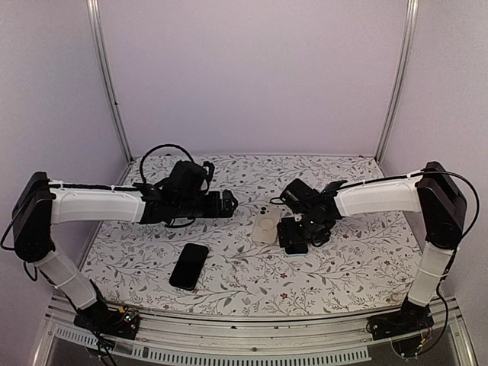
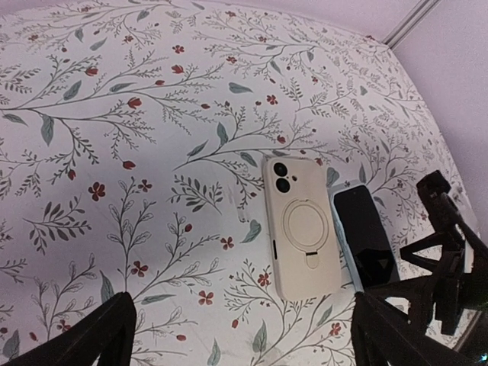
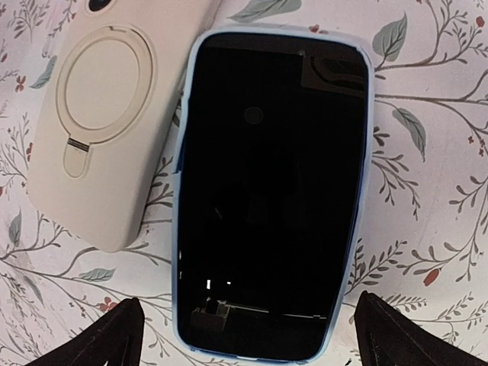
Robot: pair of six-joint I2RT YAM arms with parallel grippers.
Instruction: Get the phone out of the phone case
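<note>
A black-screened phone in a light-blue case [image 3: 267,198] lies face up on the floral table [image 1: 351,259]. It also shows in the left wrist view [image 2: 364,232] and in the top view [image 1: 294,242]. My right gripper [image 3: 248,335] is open and empty just above it, its fingers [image 3: 107,335] standing either side of the phone's near end. My left gripper [image 2: 236,335] is open and empty, hovering above bare tablecloth to the left of both phones; in the top view it [image 1: 229,203] is near the table's middle.
A cream phone case with a ring stand [image 3: 99,130] lies back up against the blue case's left side, also seen from the left wrist [image 2: 301,229] and from above [image 1: 265,226]. A bare black phone [image 1: 189,265] lies near the front left.
</note>
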